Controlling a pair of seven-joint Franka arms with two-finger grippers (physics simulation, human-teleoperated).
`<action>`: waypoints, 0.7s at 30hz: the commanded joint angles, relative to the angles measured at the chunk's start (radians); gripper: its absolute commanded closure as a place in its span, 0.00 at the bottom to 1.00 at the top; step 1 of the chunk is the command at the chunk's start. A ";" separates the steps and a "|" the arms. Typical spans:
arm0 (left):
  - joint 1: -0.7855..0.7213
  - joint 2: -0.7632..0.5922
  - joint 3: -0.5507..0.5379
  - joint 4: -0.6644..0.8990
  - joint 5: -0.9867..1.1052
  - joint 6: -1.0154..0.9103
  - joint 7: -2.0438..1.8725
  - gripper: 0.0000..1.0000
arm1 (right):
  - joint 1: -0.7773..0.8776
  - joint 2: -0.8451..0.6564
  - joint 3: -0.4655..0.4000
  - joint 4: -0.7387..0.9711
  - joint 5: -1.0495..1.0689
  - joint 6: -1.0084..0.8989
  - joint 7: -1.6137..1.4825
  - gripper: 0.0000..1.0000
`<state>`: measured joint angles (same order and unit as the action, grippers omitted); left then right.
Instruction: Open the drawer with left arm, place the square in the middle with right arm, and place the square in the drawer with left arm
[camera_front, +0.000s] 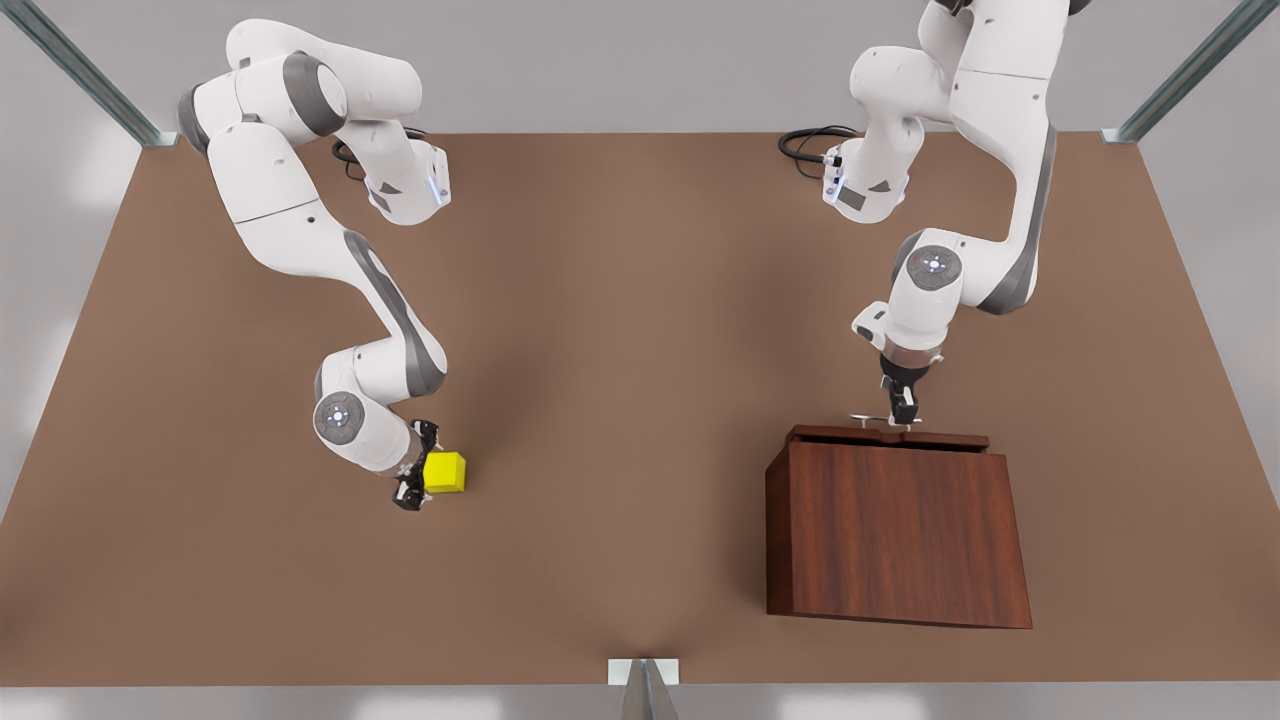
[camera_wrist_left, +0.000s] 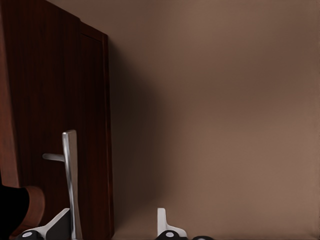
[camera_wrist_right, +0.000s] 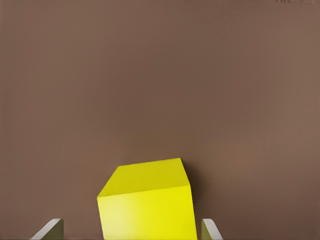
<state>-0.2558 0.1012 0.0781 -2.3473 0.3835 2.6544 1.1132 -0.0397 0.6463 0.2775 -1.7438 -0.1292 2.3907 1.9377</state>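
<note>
Straddling the silver bar handle (camera_wrist_left: 70, 180) unclamped, the left gripper (camera_front: 903, 410) could slip pulling the drawer (camera_front: 888, 437), while the right gripper (camera_front: 415, 468), fingers spread beside the yellow cube (camera_front: 445, 472), may nudge it away.

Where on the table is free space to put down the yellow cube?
The widest bare patch of table lies between the square, not gripped but between the right gripper fingers, and the drawer cabinet. It is crowded at the handle, where the left gripper sits, fingers open.
</note>
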 joint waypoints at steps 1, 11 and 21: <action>0.003 -0.001 0.000 0.000 -0.002 -0.022 0.002 0.14 | 0.000 0.000 0.000 0.000 0.000 0.002 -0.105 0.00; 0.003 -0.011 -0.012 0.000 -0.002 -0.051 0.000 0.14 | -0.002 0.016 0.000 -0.006 0.000 0.001 -0.108 0.00; 0.001 -0.023 -0.026 0.000 -0.003 -0.100 0.002 0.14 | 0.004 0.041 0.000 -0.005 0.000 0.001 -0.140 0.00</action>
<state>-0.2496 0.0789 0.0526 -2.3476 0.3815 2.5755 1.1123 -0.0362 0.6862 0.2775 -1.7505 -0.1289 2.3922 1.8558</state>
